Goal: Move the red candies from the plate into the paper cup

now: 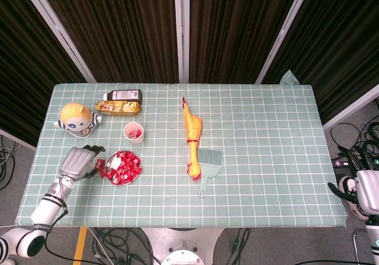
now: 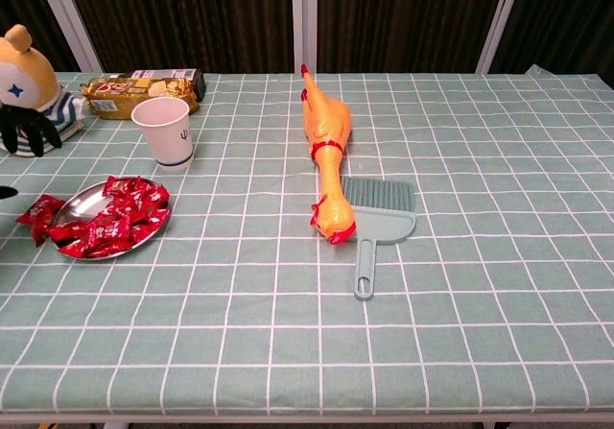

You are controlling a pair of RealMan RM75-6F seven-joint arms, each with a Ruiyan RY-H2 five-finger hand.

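Red candies (image 1: 123, 168) (image 2: 110, 220) are heaped on a small metal plate (image 1: 116, 155) (image 2: 79, 199) at the table's left. One candy (image 2: 36, 208) lies just off the plate's left rim. Behind the plate stands the white paper cup (image 1: 134, 133) (image 2: 163, 133), upright, with red candies (image 1: 135, 134) inside. My left hand (image 1: 80, 161) hovers left of the plate, dark fingers (image 2: 29, 133) hanging apart, holding nothing. My right hand (image 1: 358, 191) hangs beyond the table's right edge with nothing in it.
A yellow rubber chicken (image 1: 192, 140) (image 2: 326, 151) and a green dustpan brush (image 1: 207, 161) (image 2: 376, 213) lie mid-table. A round-headed doll (image 1: 77, 120) (image 2: 24, 79), a snack packet (image 1: 118, 106) and a dark bottle (image 1: 123, 94) sit at the back left.
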